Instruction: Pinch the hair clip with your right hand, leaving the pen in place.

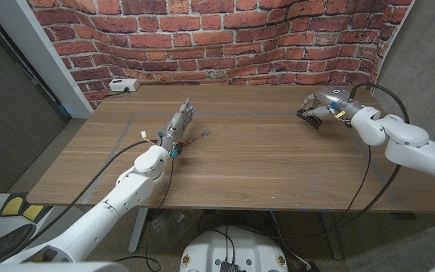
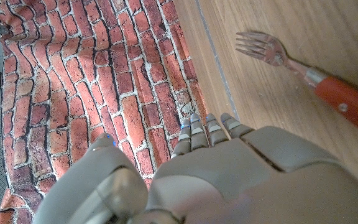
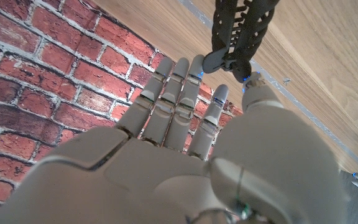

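Observation:
A black toothed hair clip point(image 1: 306, 115) point(image 3: 236, 28) is held up above the wooden table point(image 1: 263, 162) at the far right. My right hand point(image 1: 325, 102) point(image 3: 185, 149) holds it with fingers bent toward the thumb. Its thumb tip and a fingertip point(image 3: 197, 62) press the clip's near end from either side, pinching it. Left of the middle, my left hand point(image 1: 180, 121) point(image 2: 216, 168) stands on its edge, fingers straight, holding nothing. Just to the right of the left hand lies a fork with a red handle point(image 1: 197, 137) point(image 2: 328, 87). It is not touched by the hand.
A small white box point(image 1: 123, 85) sits at the table's far left corner against the brick wall point(image 1: 225, 38). Tape lines point(image 1: 119, 140) mark the tabletop. Bare wood stretches between the two hands.

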`<act>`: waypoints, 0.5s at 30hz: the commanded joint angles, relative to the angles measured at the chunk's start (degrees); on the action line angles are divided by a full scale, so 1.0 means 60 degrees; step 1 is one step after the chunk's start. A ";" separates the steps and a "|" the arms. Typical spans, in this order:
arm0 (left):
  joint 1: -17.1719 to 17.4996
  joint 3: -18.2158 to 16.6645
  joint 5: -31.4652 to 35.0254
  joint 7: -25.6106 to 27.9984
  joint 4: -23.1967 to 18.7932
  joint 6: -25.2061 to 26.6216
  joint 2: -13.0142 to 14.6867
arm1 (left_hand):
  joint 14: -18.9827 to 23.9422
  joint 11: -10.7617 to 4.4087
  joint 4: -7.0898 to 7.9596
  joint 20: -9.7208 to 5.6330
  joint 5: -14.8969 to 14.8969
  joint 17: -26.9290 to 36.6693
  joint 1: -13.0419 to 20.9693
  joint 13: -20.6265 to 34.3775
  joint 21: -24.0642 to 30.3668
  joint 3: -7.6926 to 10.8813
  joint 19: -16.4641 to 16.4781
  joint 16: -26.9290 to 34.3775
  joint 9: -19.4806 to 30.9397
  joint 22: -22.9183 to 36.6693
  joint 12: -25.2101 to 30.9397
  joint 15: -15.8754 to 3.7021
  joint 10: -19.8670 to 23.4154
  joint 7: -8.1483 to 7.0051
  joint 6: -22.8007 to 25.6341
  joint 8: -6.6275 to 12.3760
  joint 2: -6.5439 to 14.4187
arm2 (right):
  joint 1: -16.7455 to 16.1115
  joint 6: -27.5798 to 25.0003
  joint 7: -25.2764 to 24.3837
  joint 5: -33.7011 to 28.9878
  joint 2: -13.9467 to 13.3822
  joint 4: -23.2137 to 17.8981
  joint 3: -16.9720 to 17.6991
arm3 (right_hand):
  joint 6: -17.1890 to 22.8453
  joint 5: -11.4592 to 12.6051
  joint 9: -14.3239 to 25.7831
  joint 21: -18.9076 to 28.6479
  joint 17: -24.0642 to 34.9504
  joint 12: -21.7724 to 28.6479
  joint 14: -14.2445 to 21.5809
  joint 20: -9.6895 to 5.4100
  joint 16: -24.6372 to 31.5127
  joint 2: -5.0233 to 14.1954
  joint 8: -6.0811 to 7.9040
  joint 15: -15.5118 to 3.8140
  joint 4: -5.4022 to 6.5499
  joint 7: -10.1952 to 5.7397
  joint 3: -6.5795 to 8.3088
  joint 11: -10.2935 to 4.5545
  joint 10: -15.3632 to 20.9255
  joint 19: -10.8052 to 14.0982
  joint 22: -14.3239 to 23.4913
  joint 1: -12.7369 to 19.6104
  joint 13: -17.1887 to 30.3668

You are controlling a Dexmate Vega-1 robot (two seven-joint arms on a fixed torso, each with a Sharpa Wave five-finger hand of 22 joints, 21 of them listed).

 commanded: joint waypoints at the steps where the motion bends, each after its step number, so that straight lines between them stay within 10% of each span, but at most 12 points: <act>1: 0.0087 -0.0030 0.0006 0.0080 -0.0126 0.0047 0.0043 | -0.0021 -0.0010 0.0010 0.0061 -0.0039 0.0034 0.0012 0.0042 -0.0047 -0.0015 -0.0002 -0.0009 0.0024 0.0037 -0.0020 0.0029 -0.0009 -0.0064 0.0028 -0.0024 0.0030 | 0.0324 -0.0323 -0.0162 -0.0157 0.0323 0.0622 -0.0409 | -0.0034 0.0042 0.0030 -0.0052 0.0019 0.0010 0.0005 0.0041 0.0046 0.0028 -0.0016 -0.0599 0.0014 -0.0043 -0.0018 -0.1098 0.1017 0.0018 0.0000 -0.0039 0.0021; 15: 0.0114 -0.0028 0.0054 0.0171 -0.0234 0.0104 0.0063 | -0.0016 -0.0021 0.0005 0.0054 -0.0045 0.0035 0.0031 0.0042 -0.0050 -0.0027 0.0000 -0.0006 0.0024 0.0037 -0.0029 0.0030 -0.0036 -0.0064 0.0038 -0.0019 0.0050 | 0.0695 -0.0708 -0.0084 -0.0129 0.0522 0.1271 -0.0821 | -0.0151 0.0042 0.0035 -0.0058 0.0027 -0.0057 -0.0102 0.0167 0.0043 0.0006 -0.0079 -0.0577 0.0025 -0.0095 -0.0035 -0.1101 0.0777 0.0050 -0.0003 -0.0136 0.0053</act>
